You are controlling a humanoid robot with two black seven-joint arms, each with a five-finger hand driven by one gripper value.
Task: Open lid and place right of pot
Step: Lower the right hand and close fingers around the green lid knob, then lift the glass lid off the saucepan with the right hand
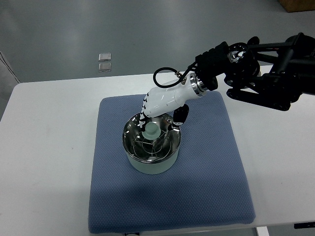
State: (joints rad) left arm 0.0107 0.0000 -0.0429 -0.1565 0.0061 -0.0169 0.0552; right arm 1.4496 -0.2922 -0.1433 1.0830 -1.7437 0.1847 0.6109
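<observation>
A pale green pot (151, 164) stands on a blue mat (206, 162) in the middle of the white table. Its glass lid (152, 145) sits on the pot's rim, with a pale green knob (151, 131) at its centre. My right hand (160, 120), white with black fingers, reaches in from the upper right and hovers at the far rim, just above and behind the knob. Its fingers (143, 116) hang close to the knob's left side. The thumb (180, 115) stands well off to the knob's right, so the hand is spread and holds nothing. The left arm does not show.
The mat has bare room to the right of the pot and in front of it. The black right arm (266, 78) spans the upper right, with a cable loop (165, 73) at the wrist. Two small clear packets (104, 62) lie on the floor beyond the table's far edge (74, 81).
</observation>
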